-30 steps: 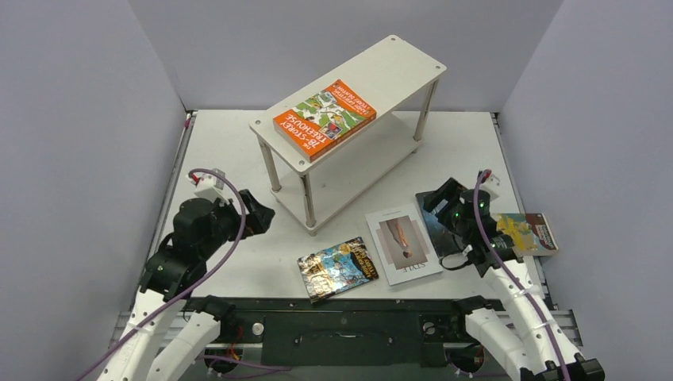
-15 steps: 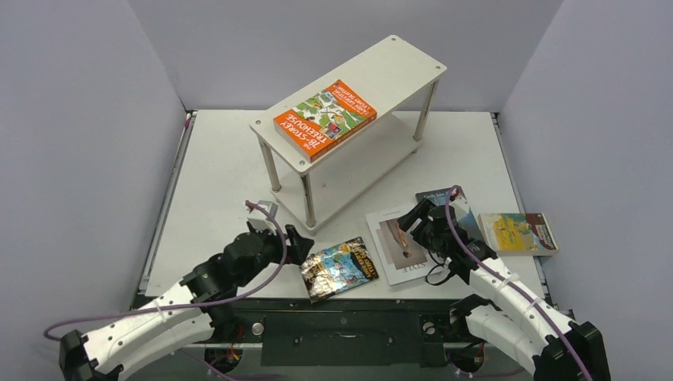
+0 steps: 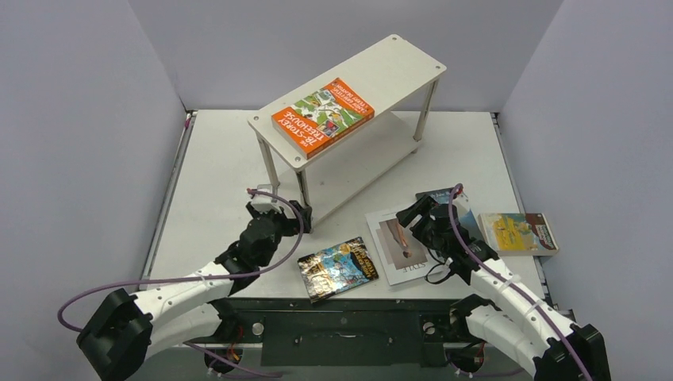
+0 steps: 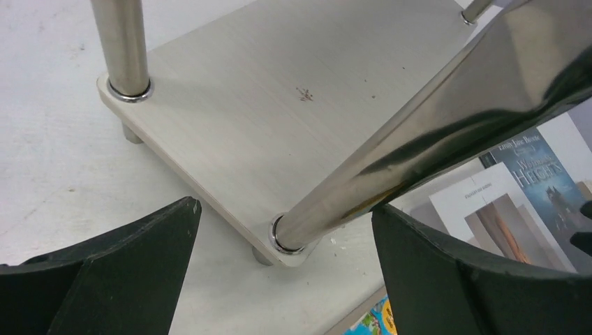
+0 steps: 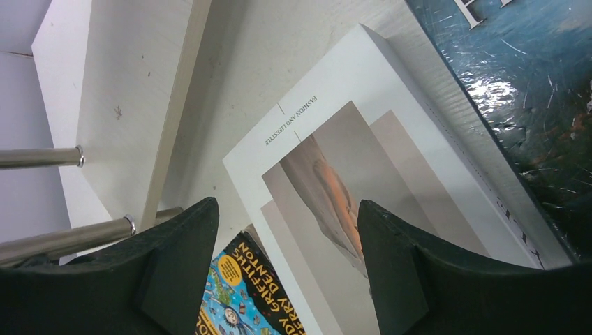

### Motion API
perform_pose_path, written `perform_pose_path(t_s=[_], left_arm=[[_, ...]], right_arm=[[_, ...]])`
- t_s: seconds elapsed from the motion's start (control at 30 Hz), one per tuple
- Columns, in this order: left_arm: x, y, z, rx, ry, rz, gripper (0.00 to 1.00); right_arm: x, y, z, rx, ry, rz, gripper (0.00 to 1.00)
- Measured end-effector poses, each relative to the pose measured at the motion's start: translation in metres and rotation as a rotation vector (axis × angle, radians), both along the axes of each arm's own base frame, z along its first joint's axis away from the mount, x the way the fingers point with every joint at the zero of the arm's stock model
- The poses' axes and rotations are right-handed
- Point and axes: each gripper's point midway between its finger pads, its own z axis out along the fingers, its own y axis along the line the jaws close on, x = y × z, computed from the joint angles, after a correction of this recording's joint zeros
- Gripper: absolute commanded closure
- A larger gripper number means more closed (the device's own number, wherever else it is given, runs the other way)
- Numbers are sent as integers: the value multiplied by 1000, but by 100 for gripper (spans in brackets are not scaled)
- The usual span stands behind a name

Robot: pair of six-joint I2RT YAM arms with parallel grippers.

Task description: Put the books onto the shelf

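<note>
1. The shelf [image 3: 397, 67] stands at an angle on the far middle of the bench [image 3: 214, 175], with its long axis running from near-left to far-right.
2. The orange book [image 3: 324, 117] lies flat on the top board, toward the near-left end. The lower board carries no book.
3. Four books lie flat on the bench in front of the shelf.
   - The comic book [image 3: 340, 267] is nearest the front edge.
   - The white book [image 3: 401, 242] is just right of it.
   - The dark blue book [image 3: 468, 218] lies just beside the white book's right side.
   - The yellow-teal book [image 3: 517, 232] lies apart, farthest right.
4. The left fingers [image 4: 126, 279] are spread wide and hold nothing. They are low at the shelf's near corner, and the front leg [image 4: 363, 174] stands between them in the wrist view.
5. The right fingers [image 5: 160, 279] are spread wide and hold nothing. They hang above the white book's cover.
</note>
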Motion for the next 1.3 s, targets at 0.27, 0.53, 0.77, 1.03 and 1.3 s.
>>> perform_pose_path(t_s=[0.27, 0.53, 0.77, 1.03, 1.3], left_arm=[[37, 32, 6, -63, 30, 68, 6], [64, 50, 26, -102, 38, 96, 7], [35, 60, 64, -159, 23, 86, 7], [-56, 26, 71, -234, 120, -111, 16], [-153, -72, -1, -50, 399, -488, 0]], right_arm=[[-1, -2, 11, 14, -36, -9, 32], [-1, -2, 11, 27, -32, -17, 32], [-4, -5, 13, 20, -35, -26, 32], [-23, -36, -5, -154, 50, -51, 29], [-16, -85, -31, -284, 166, -135, 27]])
